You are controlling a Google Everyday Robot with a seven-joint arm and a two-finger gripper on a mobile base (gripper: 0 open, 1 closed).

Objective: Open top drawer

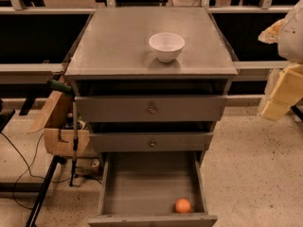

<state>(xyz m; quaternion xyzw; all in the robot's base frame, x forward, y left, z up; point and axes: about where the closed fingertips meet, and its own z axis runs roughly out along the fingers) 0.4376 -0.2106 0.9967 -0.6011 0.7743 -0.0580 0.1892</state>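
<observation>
The approach step appears to be in hand: the gripper [278, 32], fully open, hangs at the right edge, well apart from the top drawer [113, 109] beneath the cabinet top [118, 46], so the next move calls for alignment with its centre knob [152, 109].

Gripper [271, 32] near the right edge beside the cabinet top [118, 41], blurred, its arm [289, 37] cut off by the frame, top drawer [118, 109] interior hidden in shadow, lowest drawer [118, 220] front cropped by the bottom edge, cardboard box [59, 122] partly hidden behind the cabinet.
</observation>
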